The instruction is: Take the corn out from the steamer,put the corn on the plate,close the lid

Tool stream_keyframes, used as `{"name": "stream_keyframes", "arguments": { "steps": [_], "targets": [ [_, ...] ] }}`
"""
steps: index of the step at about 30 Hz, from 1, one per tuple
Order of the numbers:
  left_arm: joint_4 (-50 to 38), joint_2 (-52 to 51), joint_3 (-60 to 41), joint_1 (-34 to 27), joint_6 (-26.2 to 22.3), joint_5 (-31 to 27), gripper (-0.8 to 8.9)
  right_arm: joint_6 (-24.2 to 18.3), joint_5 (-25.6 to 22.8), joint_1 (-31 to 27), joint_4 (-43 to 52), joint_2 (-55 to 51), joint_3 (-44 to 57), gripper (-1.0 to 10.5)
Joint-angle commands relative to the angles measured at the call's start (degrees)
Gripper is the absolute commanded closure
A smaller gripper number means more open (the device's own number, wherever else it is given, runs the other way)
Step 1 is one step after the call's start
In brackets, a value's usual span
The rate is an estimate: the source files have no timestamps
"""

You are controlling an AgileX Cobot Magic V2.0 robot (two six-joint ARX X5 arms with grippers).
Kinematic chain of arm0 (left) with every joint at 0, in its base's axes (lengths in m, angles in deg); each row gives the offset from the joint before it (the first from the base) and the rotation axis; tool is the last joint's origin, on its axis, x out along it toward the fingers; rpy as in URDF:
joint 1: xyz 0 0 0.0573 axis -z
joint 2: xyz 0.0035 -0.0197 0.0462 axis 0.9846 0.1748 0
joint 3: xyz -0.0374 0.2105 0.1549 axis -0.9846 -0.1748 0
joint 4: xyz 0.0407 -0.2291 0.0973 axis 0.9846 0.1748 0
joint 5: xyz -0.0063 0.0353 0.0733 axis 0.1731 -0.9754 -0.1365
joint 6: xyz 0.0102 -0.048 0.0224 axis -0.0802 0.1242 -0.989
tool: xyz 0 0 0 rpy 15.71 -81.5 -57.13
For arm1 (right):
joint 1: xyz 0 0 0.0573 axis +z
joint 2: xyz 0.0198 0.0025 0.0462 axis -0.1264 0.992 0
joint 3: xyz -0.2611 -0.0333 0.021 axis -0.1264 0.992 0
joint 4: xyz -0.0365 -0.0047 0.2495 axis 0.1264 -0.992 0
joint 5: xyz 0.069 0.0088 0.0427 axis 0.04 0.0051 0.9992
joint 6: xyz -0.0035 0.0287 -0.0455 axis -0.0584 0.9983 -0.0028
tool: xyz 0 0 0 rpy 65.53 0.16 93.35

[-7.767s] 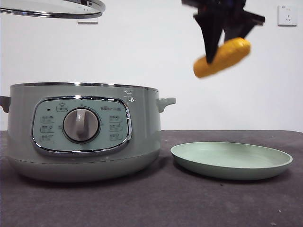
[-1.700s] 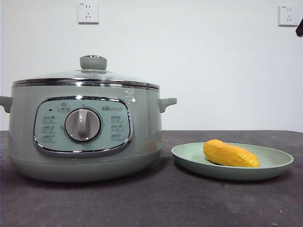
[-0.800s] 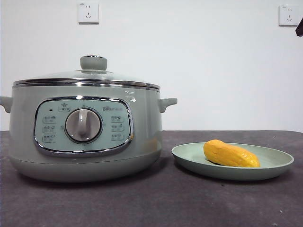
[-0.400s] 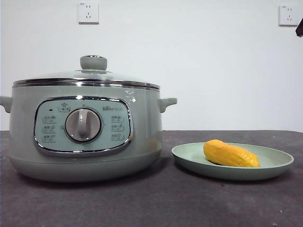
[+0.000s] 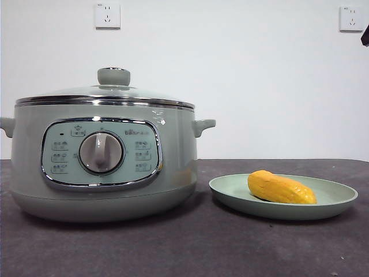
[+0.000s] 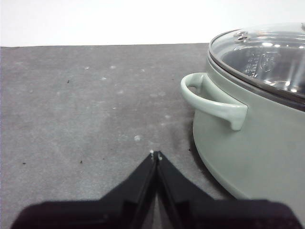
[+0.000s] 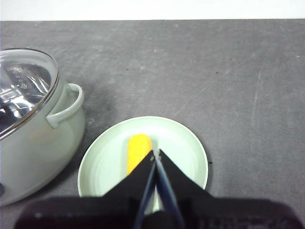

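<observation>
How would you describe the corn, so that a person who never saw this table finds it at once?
Start at the big sage-green steamer with its glass lid on. Beside it on the dark table sits a shallow pale green plate. The corn lies on that plate: a short orange-yellow cob, the only bright thing here.

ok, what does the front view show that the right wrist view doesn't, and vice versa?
Front view only: the steamer's control panel and dial, the lid's knob, two wall sockets, and a black tip at the top right corner. Right wrist view only: the right gripper, shut, short of the plate, plus a top-down look through the glass lid. Both show: the steamer with its lid on, and the corn lying on the plate beside it.
</observation>
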Motion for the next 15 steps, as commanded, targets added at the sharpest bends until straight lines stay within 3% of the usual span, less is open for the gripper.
{"name": "stream_keyframes", "arguments": {
  "steps": [1, 11, 15],
  "targets": [
    [0.13, -0.09, -0.68, -0.2, 0.22, 0.13, 8.16, 0.68, -0.2, -0.13, 0.33, -0.09, 0.39, 9.4],
    [0.13, -0.09, -0.68, -0.2, 0.22, 0.13, 8.16, 0.48, -0.22, -0.13, -0.31, -0.13, 0.39, 9.5],
    [0.13, -0.09, -0.68, -0.2, 0.2, 0.13, 8.16, -3.41, -0.39, -0.96, -2.78, -2.73, 0.42, 9.5]
  ]
}}
